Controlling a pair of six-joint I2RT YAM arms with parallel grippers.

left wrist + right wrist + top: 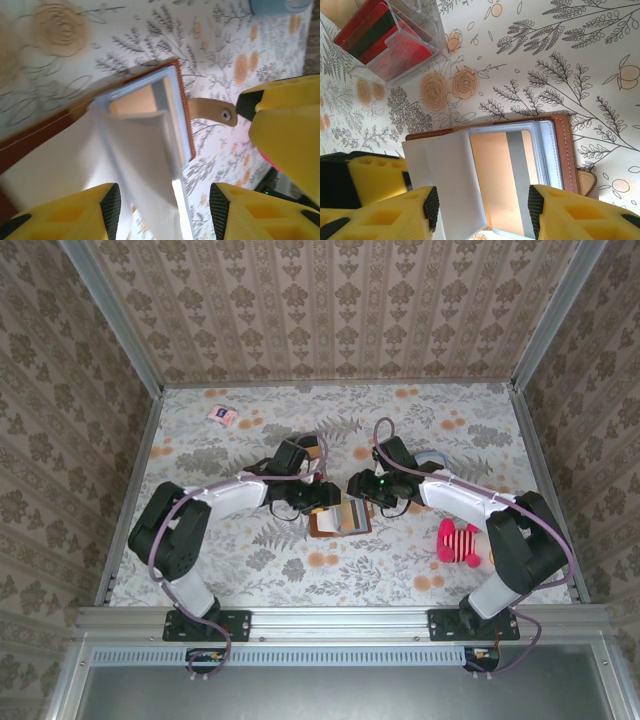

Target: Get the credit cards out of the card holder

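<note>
At the left gripper (161, 209): yellow foam-padded jaws stand apart with nothing pinched; a white leaf runs up between them.
At the right gripper (480, 206): jaws likewise apart and empty, straddling the open page from the opposite side, close to the left one.
Leaves: floppy white translucent plastic sleeve leaves (445, 175), two counted, fanned up from the spine.
Task's thing: small brown leather-look folding card holder with a grey-blue inside (565, 155), one, lying open on the table between both grippers.
Card: flat orange plastic credit card with a grey stripe (490, 170), one counted, fully inside a clear pocket; more may lie hidden under the leaves.
Strap: tan strap with a metal snap (210, 110), one, loose on the cloth.
Tray: clear-walled rectangular tray (430, 22) nearby, holding red flat cards (400, 57), perhaps three; overlap makes the count unsure.
Farther out: pink striped soft toy (459, 542), one; pink-and-white packet (223, 416), one, well apart.
Risk: a pinch on a leaf instead of the card would likely lift the whole holder.
Risk: with the holder unpinned, a pull may drag it.
Risk: the fingers, working so near each other, could collide.
</note>
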